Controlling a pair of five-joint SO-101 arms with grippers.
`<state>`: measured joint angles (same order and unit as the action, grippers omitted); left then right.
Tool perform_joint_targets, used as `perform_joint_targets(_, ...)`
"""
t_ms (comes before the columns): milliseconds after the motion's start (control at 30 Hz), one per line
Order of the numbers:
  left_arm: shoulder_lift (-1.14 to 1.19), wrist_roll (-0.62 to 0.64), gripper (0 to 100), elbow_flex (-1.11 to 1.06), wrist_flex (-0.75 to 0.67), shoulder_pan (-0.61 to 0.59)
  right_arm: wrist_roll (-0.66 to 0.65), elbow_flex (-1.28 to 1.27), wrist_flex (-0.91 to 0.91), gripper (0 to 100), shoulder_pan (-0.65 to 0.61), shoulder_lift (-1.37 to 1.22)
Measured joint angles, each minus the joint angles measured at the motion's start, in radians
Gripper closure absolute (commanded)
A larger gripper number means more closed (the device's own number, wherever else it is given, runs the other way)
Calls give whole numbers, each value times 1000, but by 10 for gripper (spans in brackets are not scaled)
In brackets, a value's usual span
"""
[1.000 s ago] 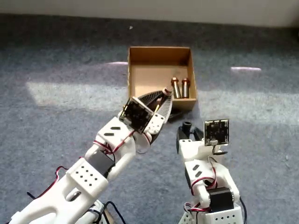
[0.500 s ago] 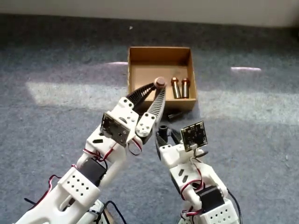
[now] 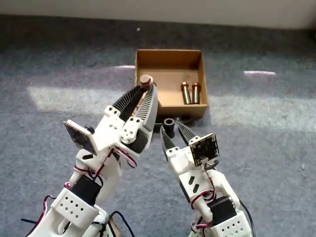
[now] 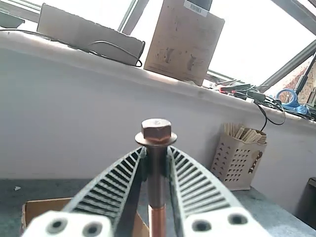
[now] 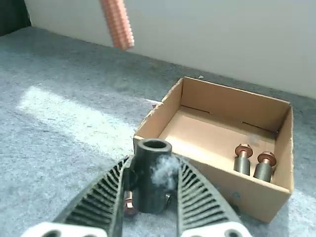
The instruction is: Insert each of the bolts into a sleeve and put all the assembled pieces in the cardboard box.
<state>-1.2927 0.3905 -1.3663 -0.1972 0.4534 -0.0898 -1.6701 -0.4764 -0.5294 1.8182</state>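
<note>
Bolt hangs near upright, head up, clamped in my left gripper; the sleeve (bore up, pinched by my right gripper) sits near, lower, off-axis.

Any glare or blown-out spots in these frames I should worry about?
High view: a sunlit band crosses the carpet beside the cardboard box. Left wrist view: the windows are blown out white, yet the bolt stands dark against the wall. Right wrist view: a pale hazy patch sits over the sleeve.
</note>
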Motion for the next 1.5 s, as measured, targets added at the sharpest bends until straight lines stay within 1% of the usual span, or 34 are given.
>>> perform_joint_targets(267,-3,18,995,-29,0,68,-124,0,2,993,0,0)
perform_joint_targets(400,-3,18,995,-29,17,74,-147,0,3,993,0,0)
perform_joint_targets(700,-5,18,995,-21,161,75,-155,0,95,993,0,0)
perform_joint_targets(1500,-5,21,995,-3,163,75,-155,0,118,993,2,0)
